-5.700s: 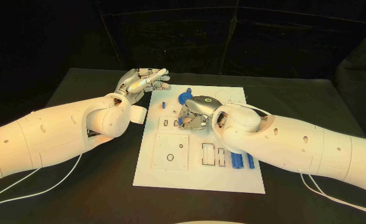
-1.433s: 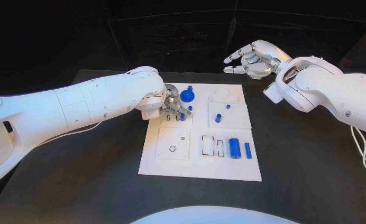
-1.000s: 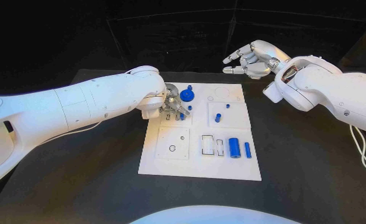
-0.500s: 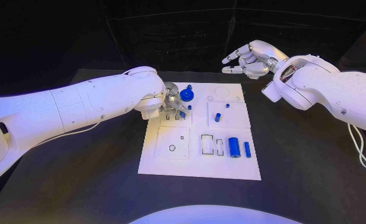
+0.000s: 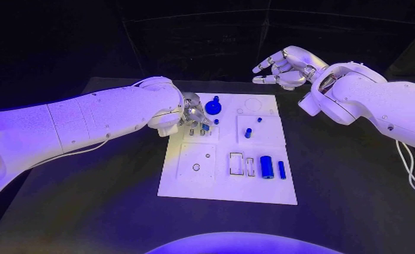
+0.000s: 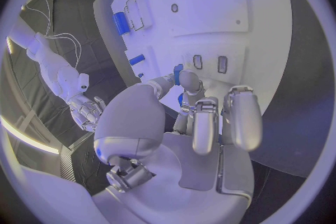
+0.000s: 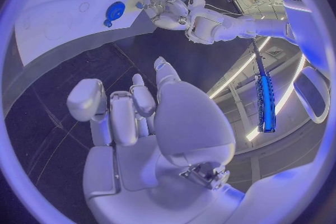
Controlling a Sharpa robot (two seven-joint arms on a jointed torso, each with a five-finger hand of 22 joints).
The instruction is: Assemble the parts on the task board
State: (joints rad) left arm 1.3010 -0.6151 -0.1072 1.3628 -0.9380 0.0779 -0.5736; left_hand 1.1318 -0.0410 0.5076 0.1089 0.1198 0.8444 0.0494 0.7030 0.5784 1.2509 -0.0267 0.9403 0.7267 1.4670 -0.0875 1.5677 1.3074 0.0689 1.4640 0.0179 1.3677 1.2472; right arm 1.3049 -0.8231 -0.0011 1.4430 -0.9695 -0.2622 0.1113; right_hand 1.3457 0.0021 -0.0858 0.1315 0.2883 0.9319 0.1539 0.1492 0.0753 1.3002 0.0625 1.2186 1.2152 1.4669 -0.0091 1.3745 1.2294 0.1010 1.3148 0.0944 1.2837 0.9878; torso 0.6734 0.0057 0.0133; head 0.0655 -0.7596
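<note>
The small blue peg [image 6: 178,74] sits pinched at the fingertips of the left hand [image 5: 194,116], directly over the upper left part of the white task board [image 5: 226,191], and it is the piece the next move depends on. In the left wrist view the peg shows between the thumb tip and the nearest finger, with its long axis running roughly along the fingers and pointing down toward the board; the other fingers are curled loosely beside it. Just beyond the fingertips, on the board surface, lie 2 small slots [image 6: 209,63] side by side, so the peg's likely seat is straight ahead of the hand and close under it. I judge the step in hand to be lowering the peg into one of these slots, which needs the peg kept upright and lined up with the opening; which of the 2 slots is meant I cannot tell. Farther from the hand, a round blue knob [image 5: 213,108] stands just beside the fingers toward the board's far edge, and a blue cylinder [image 5: 266,166] lies well apart near the board's near right area. The right hand [image 5: 283,68] is raised well away above the far right of the board, fingers apart and holding nothing, so the left hand is clearly nearer.
</note>
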